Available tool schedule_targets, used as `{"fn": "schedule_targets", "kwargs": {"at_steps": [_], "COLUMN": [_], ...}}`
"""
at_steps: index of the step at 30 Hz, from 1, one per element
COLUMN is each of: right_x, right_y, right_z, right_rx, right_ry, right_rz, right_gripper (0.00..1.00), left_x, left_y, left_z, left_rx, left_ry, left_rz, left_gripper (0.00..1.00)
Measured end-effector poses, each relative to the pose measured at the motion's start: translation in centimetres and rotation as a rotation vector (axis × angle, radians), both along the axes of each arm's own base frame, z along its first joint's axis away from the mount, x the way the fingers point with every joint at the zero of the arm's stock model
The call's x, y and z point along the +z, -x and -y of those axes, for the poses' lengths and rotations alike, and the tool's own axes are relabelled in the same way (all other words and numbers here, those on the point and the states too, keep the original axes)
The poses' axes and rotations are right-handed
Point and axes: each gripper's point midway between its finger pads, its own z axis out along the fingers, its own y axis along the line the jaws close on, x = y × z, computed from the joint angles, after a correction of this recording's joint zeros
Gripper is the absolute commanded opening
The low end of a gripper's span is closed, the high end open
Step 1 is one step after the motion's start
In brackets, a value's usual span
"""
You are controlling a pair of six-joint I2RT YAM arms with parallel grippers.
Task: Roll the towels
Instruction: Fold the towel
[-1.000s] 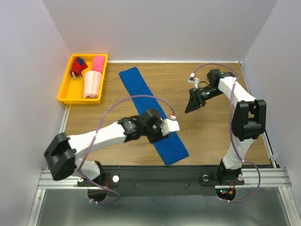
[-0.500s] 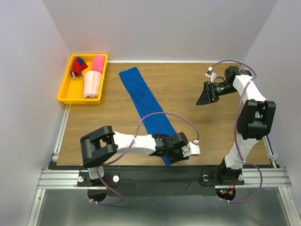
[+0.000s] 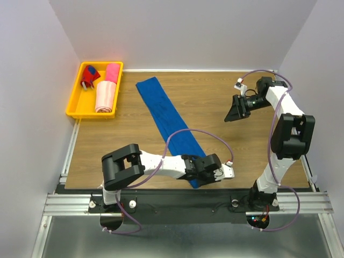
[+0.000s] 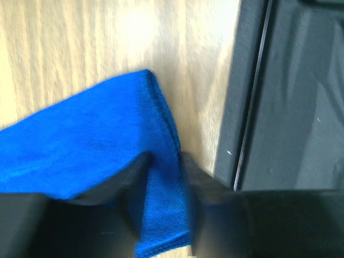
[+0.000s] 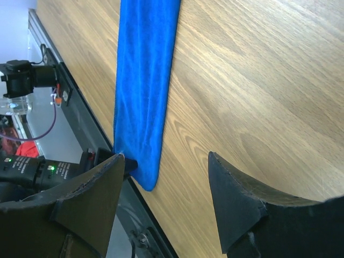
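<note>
I'm looking down on a wood-grain surface (image 3: 236, 150) boxed in by plain pale walls (image 3: 188, 32) at the back and on both sides. A black strip (image 3: 177, 200) and a metal rail (image 3: 59, 203) run along the near edge, where the arm bases sit.

In the far left corner is a yellow tray (image 3: 80, 103). A pale pink towel (image 3: 106, 98) lies lengthwise along its right side, with a hot pink towel (image 3: 112, 72) touching that one's far end. To their left, at the tray's far end, is a small red and blue item (image 3: 90, 77); I cannot tell what it is.

The blue towel (image 3: 164, 115) lies flat and unrolled, a long narrow strip running diagonally from the far middle of the surface down to the near edge.

My left arm reaches low along the near edge to that near end. On its wrist camera the left gripper (image 4: 164, 158) has its fingers (image 4: 126, 183) set narrow on the towel's corner. A strip of its edge fills the gap between them, not yet pinched, close to the black strip.

The right gripper (image 5: 165, 156) hangs in the air over the far right of the surface, well apart from the towel. Its fingers (image 5: 236, 199) are spread wide with nothing between them, and its camera looks along the wood toward the blue strip.
</note>
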Motion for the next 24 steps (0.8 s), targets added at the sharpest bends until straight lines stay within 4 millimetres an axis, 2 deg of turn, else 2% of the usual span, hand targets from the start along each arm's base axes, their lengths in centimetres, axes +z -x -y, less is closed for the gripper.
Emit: {"fn": "schedule_targets", "kwargs": {"at_steps": [3, 4, 6, 12, 14, 17, 19, 21, 24], "right_x": [-0.2, -0.2, -0.3, -0.4, -0.4, -0.3, -0.4, -0.6, -1.1], "right_y": [-0.1, -0.1, -0.1, -0.1, -0.1, -0.1, -0.2, -0.3, -0.3], "right_z": [0.3, 0.5, 0.8, 1.2, 1.3, 1.3, 1.3, 1.4, 1.4], "right_rx": [-0.003, -0.005, -0.009, -0.015, -0.016, -0.016, -0.014, -0.011, -0.005], "right_ry": [0.011, 0.015, 0.024, 0.028, 0.027, 0.025, 0.025, 0.025, 0.025], "right_rz": [0.003, 0.003, 0.006, 0.007, 0.004, -0.001, -0.004, -0.007, -0.021], "right_gripper": [0.68, 0.68, 0.68, 0.68, 0.68, 0.68, 0.68, 0.67, 0.67], "left_x": [0.0, 0.0, 0.0, 0.3, 1.0, 4.4, 6.6, 8.6, 9.6], "left_y": [-0.4, -0.5, -0.7, -0.3, 0.2, 0.4, -1.1, -4.1, -8.7], "left_z": [0.4, 0.6, 0.8, 0.8, 0.5, 0.3, 0.2, -0.2, -2.0], "left_rx": [0.013, 0.014, 0.018, -0.01, -0.032, -0.067, -0.061, -0.027, 0.039], "left_ry": [0.0, 0.0, 0.0, -0.006, 0.001, 0.07, 0.129, 0.184, 0.213], "left_rz": [0.013, 0.015, 0.021, 0.005, -0.032, -0.097, -0.123, -0.125, -0.128], "left_gripper": [0.22, 0.11, 0.0, 0.0, 0.0, 0.0, 0.0, 0.0, 0.0]}}
